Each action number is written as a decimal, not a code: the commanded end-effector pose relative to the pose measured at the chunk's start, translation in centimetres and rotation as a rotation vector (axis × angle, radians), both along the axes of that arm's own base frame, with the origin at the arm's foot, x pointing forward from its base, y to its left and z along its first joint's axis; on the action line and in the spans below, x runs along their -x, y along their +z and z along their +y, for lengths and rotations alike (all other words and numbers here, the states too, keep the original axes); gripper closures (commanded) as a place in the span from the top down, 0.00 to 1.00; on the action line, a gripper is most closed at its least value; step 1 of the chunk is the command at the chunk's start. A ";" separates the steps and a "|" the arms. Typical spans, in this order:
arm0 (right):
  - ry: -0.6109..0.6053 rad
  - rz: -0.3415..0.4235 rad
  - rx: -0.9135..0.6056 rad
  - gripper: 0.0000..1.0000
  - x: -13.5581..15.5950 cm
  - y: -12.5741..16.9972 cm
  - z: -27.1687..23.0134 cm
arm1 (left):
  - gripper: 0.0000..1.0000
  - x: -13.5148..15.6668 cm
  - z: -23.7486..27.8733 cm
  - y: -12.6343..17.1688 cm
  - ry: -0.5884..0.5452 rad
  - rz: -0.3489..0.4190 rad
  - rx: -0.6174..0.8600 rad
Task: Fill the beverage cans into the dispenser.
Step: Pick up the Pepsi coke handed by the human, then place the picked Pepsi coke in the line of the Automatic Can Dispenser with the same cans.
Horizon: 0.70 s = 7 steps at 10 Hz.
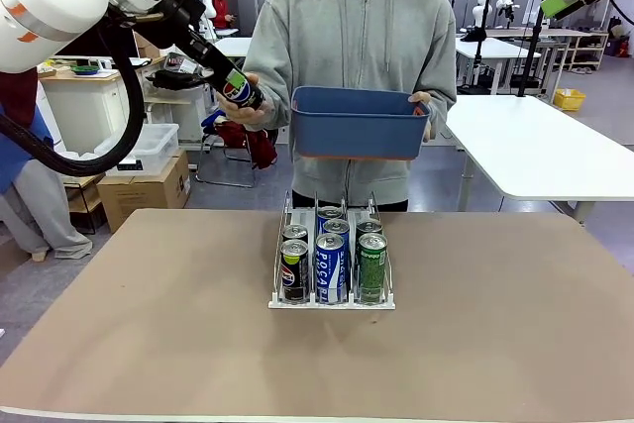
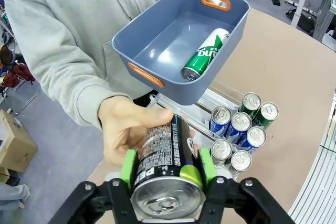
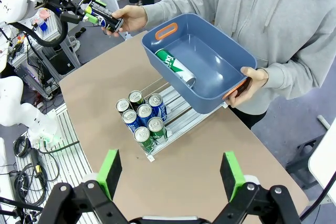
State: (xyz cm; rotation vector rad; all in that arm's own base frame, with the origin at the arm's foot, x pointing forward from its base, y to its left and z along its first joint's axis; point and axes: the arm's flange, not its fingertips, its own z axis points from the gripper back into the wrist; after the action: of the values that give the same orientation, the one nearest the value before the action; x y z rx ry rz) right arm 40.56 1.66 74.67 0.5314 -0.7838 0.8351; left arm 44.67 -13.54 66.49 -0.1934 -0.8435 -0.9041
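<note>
- Black can is sitting lengthwise between the left gripper's green pads, which are clamping its sides near the top end.
- Person's hand is gripping the can's far end, beside the tub.
- Green can is lying in the tub.
- Seven cans are standing in the dispenser on the table.
- Right gripper is hovering over the table, fingers wide apart.

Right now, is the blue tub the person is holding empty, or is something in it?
Not empty. One green can lies on its side on the floor of the blue tub; the rest of the floor is bare.
</note>
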 end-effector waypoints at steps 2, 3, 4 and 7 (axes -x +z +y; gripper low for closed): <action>0.000 0.001 0.000 1.00 0.0 -0.1 0.0 | 0.00 0.5 0.4 0.1 0.050 -0.023 -0.011; 0.000 0.001 0.000 1.00 0.0 -0.1 0.0 | 0.00 0.4 0.6 0.1 0.045 -0.009 -0.022; 0.000 0.001 0.000 1.00 0.0 -0.1 0.0 | 0.00 0.5 0.3 0.0 0.057 -0.015 -0.022; 0.000 0.001 0.000 1.00 0.0 -0.1 0.0 | 0.31 0.0 0.2 0.3 0.027 -0.006 -0.009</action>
State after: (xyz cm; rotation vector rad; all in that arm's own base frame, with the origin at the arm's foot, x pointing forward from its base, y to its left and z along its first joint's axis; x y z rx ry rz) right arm 40.56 1.66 74.66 0.5314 -0.7838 0.8351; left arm 44.63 -13.46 66.69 -0.1803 -0.8392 -0.8662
